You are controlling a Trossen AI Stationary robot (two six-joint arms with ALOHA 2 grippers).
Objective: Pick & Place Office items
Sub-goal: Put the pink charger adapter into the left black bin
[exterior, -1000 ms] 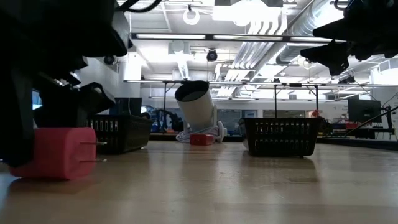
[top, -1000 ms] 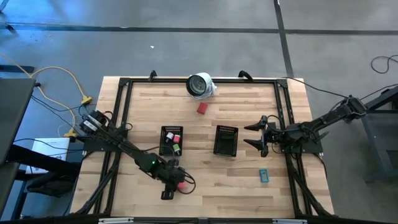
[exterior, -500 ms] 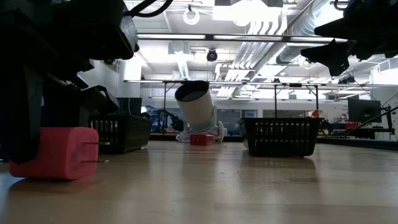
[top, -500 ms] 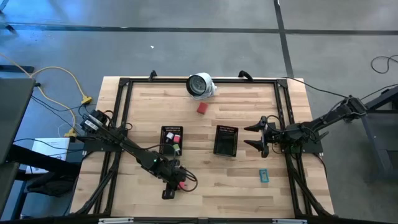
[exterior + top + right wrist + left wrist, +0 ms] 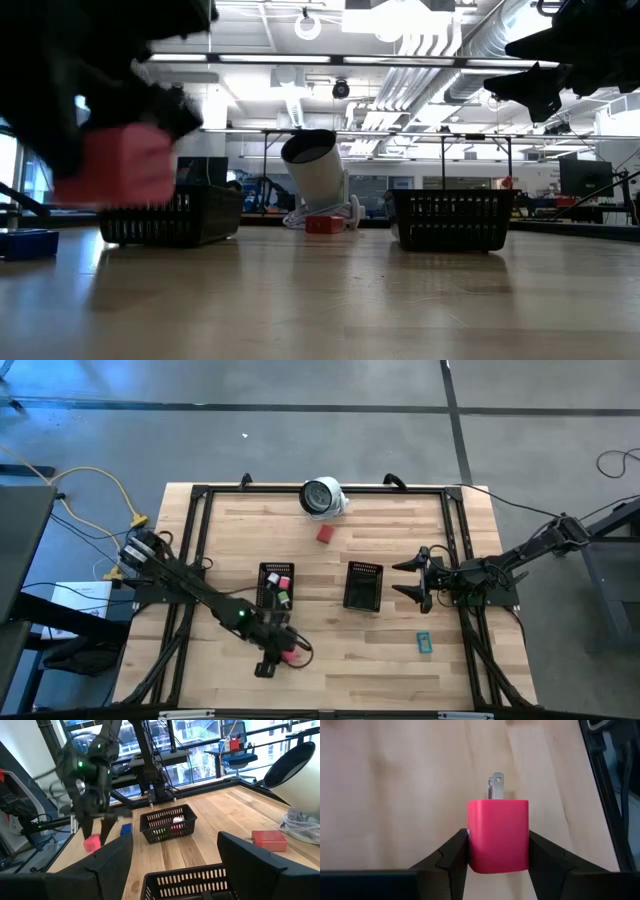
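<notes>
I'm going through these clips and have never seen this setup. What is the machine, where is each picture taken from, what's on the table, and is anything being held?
It is a robot with two dark arms at a wooden table, each ending in a two-finger gripper. One picture looks straight down, one looks level across the tabletop, and two come from cameras on the arms' wrists.

The left gripper is at the near edge and is shut on a pink plug-in charger, lifted off the wood; its metal prongs point away from the fingers. The right gripper waits open beside the right mesh tray.

Also on the table: the left mesh tray with small coloured pieces in it, a red block, a teal piece, a blue piece, and a white round camera-like device at the far edge.
</notes>
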